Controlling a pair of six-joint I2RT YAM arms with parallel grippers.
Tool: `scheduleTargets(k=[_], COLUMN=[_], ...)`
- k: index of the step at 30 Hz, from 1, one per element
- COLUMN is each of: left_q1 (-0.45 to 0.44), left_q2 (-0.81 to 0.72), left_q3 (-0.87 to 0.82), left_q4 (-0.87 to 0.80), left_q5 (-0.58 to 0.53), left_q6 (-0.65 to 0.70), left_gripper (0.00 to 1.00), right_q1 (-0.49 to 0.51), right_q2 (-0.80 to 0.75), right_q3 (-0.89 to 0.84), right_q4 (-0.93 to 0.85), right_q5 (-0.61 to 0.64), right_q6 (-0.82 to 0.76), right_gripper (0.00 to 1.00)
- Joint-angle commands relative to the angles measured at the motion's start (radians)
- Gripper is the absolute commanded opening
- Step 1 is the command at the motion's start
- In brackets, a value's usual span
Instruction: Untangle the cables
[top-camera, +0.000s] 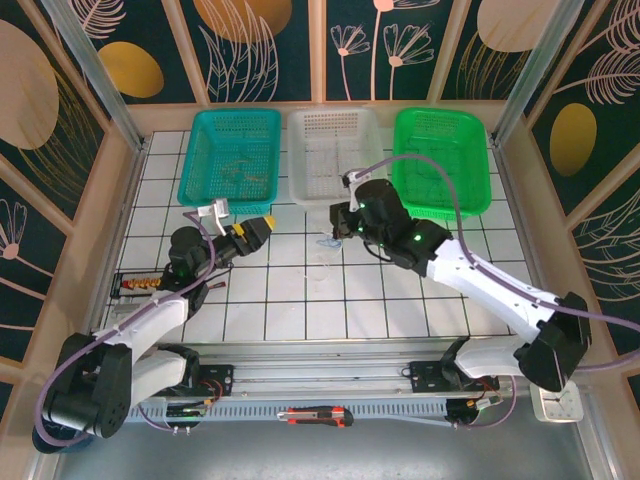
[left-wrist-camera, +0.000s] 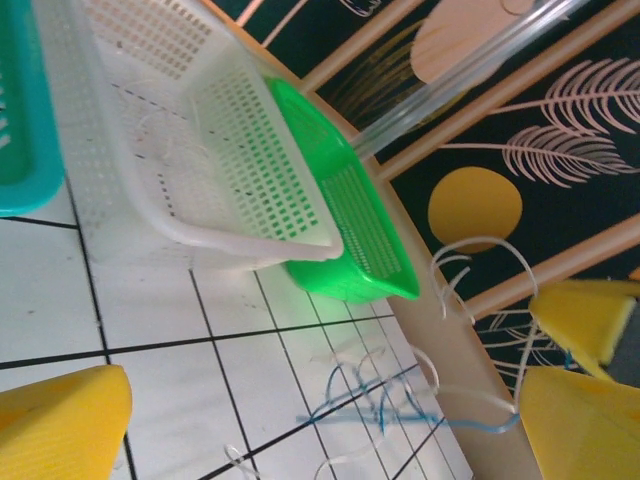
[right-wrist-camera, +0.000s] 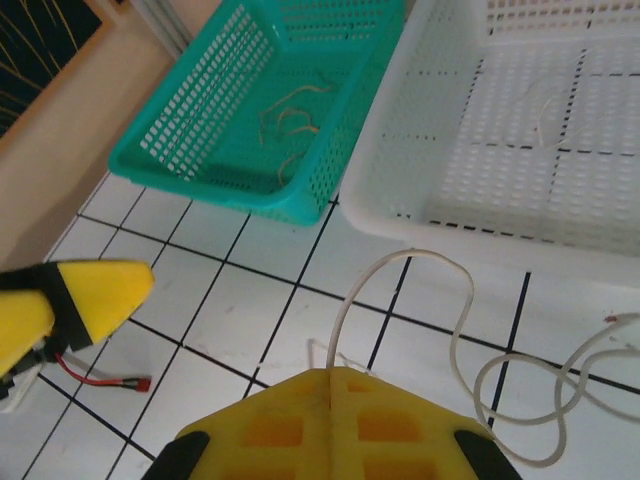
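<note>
The cables (left-wrist-camera: 390, 415), blue and whitish loops, lie on the white gridded desk (top-camera: 300, 300) at centre frame, just below the white basket (top-camera: 335, 155), which sits between a teal basket (top-camera: 235, 155) and a green basket (top-camera: 440, 160). The left pincer (top-camera: 266, 225) gapes wide to their left. The right pincer (right-wrist-camera: 332, 372) is closed, a whitish strand (right-wrist-camera: 420, 253) reaching its tips. Dark leaf-patterned panels (top-camera: 270, 40) wall the desk.

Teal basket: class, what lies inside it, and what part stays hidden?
Inside the teal basket, a few thin tan cable pieces lie on the mesh floor. In the right wrist view its near wall covers the floor just behind it.
</note>
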Motion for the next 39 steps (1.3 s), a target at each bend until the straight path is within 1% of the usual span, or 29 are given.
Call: scheduleTargets(k=[1, 9, 15, 18, 21, 25, 26, 29, 32, 36, 39], left_q1=[-0.028, -0.049, -0.053, -0.054, -0.056, -0.056, -0.056, -0.057, -0.057, -0.058, -0.057], left_q2=[-0.018, 0.009, 0.032, 0.041, 0.041, 0.032, 0.030, 0.031, 0.033, 0.033, 0.027], left_q3=[-0.006, 0.011, 0.016, 0.016, 0.017, 0.013, 0.013, 0.011, 0.009, 0.004, 0.003], left_q4=[0.085, 0.077, 0.091, 0.098, 0.097, 0.094, 0.093, 0.095, 0.098, 0.095, 0.045], left_q5=[0.019, -0.006, -0.011, -0.009, -0.010, -0.013, -0.014, -0.017, -0.020, -0.035, -0.097], left_q6=[0.029, 0.025, 0.017, 0.013, 0.012, 0.012, 0.013, 0.013, 0.012, 0.012, 0.012], left_gripper=[0.99, 0.99, 0.99, 0.99, 0.99, 0.99, 0.99, 0.99, 0.99, 0.99, 0.99], right_q1=[-0.022, -0.018, -0.005, -0.004, -0.004, -0.003, -0.003, 0.005, 0.038, 0.112, 0.176], right_q2=[-0.009, 0.054, 0.153, 0.211, 0.241, 0.222, 0.213, 0.186, 0.175, 0.181, 0.207], right_q3=[0.003, -0.116, -0.210, -0.227, -0.215, -0.198, -0.196, -0.194, -0.193, -0.199, -0.204], right_q4=[0.021, 0.085, 0.139, 0.162, 0.166, 0.151, 0.144, 0.123, 0.093, 0.062, 0.053], right_q5=[-0.088, -0.211, -0.200, -0.192, -0.184, -0.163, -0.155, -0.139, -0.111, -0.077, -0.076], right_q6=[-0.005, 0.031, 0.041, 0.036, 0.030, 0.023, 0.021, 0.020, 0.021, 0.026, 0.029], right_gripper=[0.00, 0.00, 0.01, 0.14, 0.24, 0.41, 0.43, 0.44, 0.44, 0.44, 0.42])
